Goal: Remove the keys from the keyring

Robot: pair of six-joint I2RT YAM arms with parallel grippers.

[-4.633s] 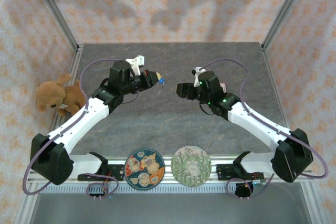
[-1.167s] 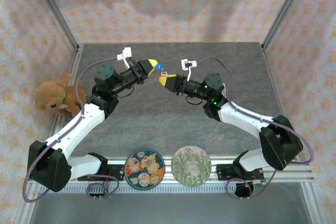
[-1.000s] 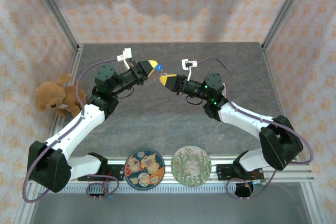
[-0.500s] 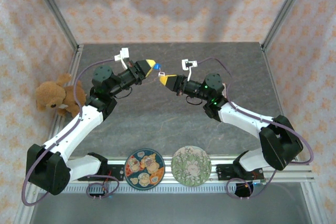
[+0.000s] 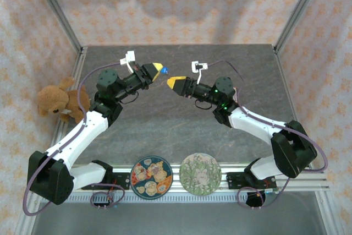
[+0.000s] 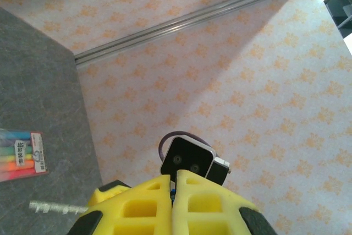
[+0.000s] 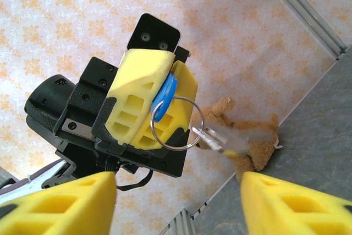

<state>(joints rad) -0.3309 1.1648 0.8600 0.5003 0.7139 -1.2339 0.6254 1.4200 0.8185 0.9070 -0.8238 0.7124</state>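
Desk: Where's the keyring right now?

Me: Up in the air over the far half of the table (image 5: 165, 130), between my two arms. My left gripper (image 5: 158, 68) has its yellow fingers pressed together on the blue tab (image 7: 164, 97). The keyring (image 7: 177, 122) hangs off that tab, just below it, with its open loop facing my right wrist camera.

Desk: And the key?

Me: The key (image 7: 220, 138) sits on the ring's lower right edge as I see it from the right wrist. Its long axis runs nearly level, dipping a little, and the tip points away from the ring toward the teddy bear (image 7: 250, 136) behind. It's blurred, so I can't make out the teeth.

Desk: Your right side?

Me: The right gripper (image 5: 175, 83) is spread wide and holds nothing. It faces the ring from close by, with a gap between them.

Desk: What's changed?

Me: Half a second back those right fingers were already apart just under the tab — and they still are. The left arm has barely shifted and its clamp on the tab is the same. In the earliest picture both grippers were nearer my end of the table and further apart
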